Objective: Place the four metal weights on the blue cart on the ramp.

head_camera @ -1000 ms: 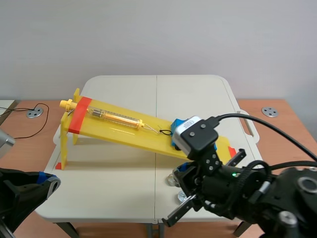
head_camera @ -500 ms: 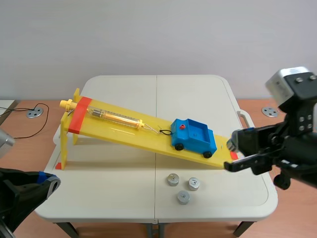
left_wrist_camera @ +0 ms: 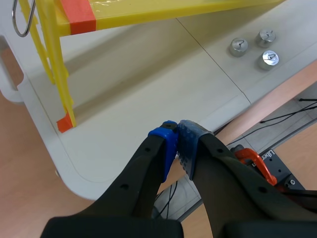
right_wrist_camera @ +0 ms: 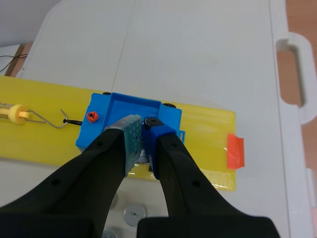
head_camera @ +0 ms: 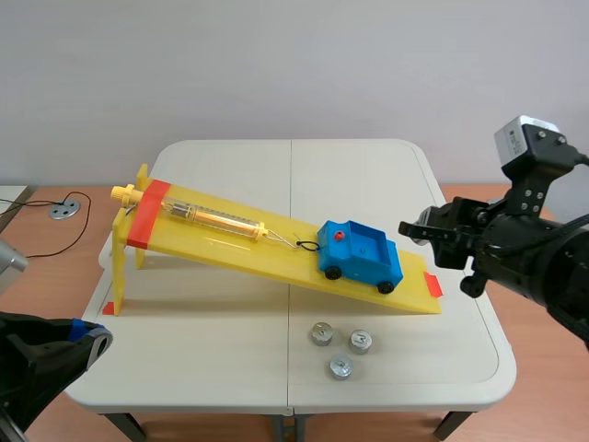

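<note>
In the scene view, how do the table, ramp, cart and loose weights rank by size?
Table, largest.
Ramp.
Cart.
Loose weights, smallest; the three look alike.

The blue cart (head_camera: 359,255) is seen low on the yellow ramp (head_camera: 221,243), with three metal weights (head_camera: 360,342) laid on the tabletop (head_camera: 202,322) nearer.

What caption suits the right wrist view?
Right tool, shut on a metal weight, above the blue cart on the yellow ramp; a loose weight lies on the table.
</note>
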`<state>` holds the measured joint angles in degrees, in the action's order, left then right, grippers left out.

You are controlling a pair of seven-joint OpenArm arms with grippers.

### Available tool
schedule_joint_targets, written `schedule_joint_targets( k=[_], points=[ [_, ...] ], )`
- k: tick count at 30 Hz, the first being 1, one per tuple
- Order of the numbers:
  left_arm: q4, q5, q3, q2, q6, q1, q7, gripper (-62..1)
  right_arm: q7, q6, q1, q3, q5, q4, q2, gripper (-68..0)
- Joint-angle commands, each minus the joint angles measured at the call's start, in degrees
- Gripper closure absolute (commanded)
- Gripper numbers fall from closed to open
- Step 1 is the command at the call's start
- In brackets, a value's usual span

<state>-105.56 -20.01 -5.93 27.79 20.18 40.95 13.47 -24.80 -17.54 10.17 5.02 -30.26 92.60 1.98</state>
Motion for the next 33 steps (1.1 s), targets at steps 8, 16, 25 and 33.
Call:
schedule_joint_targets(
  k=[8,16,25,33],
  points=[
    [-4.2,-4.24,-1.05,-0.44,0.59,-0.2,-5.9,-5.1,7.1,-3.1,-11.15,-1.77,-4.74,-1.79,-1.84,-0.6],
    [-4.2,-4.24,-1.05,-0.44,0.59,-0.2,-5.9,-5.1,7.78,-3.56,-15.54,-2.08,-4.92,-8.72,-3.74,-0.6],
    [-4.2,-4.24,-1.05,-0.44,0.59,-0.2,-5.88,-5.1,8.48,-4.57,-20.15,-2.08,-4.63,-14.8,-5.53,-0.6],
    [-4.2,-4.24,-1.05,-0.44,0.59,-0.2,-5.88,-5.1,9.22,-4.35,-22.1,-2.08,-3.76,-18.23,-5.51,-0.6]
  ],
)
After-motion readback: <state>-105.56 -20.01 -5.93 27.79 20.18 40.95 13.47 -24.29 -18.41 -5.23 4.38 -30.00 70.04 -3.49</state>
